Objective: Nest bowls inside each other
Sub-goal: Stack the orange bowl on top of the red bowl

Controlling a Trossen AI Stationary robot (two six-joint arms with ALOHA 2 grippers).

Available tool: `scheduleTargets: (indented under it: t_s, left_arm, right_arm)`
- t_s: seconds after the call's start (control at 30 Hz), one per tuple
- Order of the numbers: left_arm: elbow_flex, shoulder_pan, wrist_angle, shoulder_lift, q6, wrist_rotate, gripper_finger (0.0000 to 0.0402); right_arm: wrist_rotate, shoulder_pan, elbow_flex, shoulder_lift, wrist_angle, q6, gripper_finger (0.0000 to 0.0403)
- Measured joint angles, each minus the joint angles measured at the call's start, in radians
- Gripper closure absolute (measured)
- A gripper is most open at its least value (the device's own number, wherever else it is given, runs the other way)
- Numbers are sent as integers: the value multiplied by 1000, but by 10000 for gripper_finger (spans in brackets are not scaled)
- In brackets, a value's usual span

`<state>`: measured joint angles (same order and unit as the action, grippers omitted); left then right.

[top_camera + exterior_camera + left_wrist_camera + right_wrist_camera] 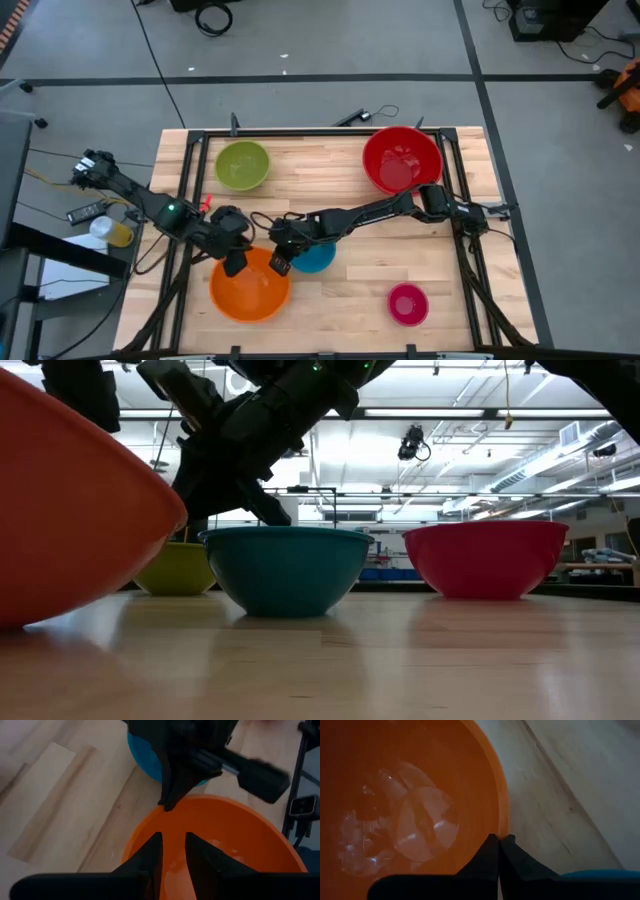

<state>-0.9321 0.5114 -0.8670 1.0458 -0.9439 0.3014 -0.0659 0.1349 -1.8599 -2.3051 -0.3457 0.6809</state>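
Note:
The orange bowl (pixel 250 290) is at the near left of the table and stands tilted in the low view (pixel 70 510). My right gripper is at its far rim. My left gripper (pixel 237 262) is above the left part and my right gripper (pixel 280 262) is shut on the part beside the blue bowl (pixel 318 260). The blue bowl stands upright on its base just right of the orange one (pixel 285 570). The lime green bowl (pixel 242 165) stands at the far left, the red bowl (pixel 400 158) at the far right and the pink bowl (pixel 407 303) at the near right. My left gripper hovers part open above the orange bowl, slanting down from the table's left. Orange wall (pixel 173 865) fills the gap between the two fingers, and the rim shows beyond the fingers. My right gripper pinches the rim (pixel 503 827) between its shut fingertips, at the side toward the blue bowl. Its fingers slant down from the table's right (pixel 167 806). The bowl is tilted, this side raised.
Black frame rails (pixel 190 200) run along the table's left, far and right edges. Cables lie at the far edge. A yellow bottle (pixel 112 232) stands off the table on the left. Bare wood lies in the middle and between the blue and pink bowls.

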Motion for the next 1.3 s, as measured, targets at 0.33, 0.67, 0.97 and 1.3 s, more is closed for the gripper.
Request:
scheduleTargets:
  t_s: [0.33, 0.67, 0.97, 1.3]
  left_arm:
    - [0, 0, -57, -92, -41, 29, 318]
    - [8, 11, -2, -114, 72, -34, 321]
    - [95, 68, 76, 21, 147, -114, 364]
    - [160, 43, 178, 119, 128, -121, 394]
  right_arm:
    - [-3, -16, -9, 33, 98, 5, 401]
    - [-31, -65, -10, 50, 69, -7, 342]
    - [-20, -16, -11, 30, 91, -59, 178]
    - [-66, -6, -12, -49, 78, -83, 201]
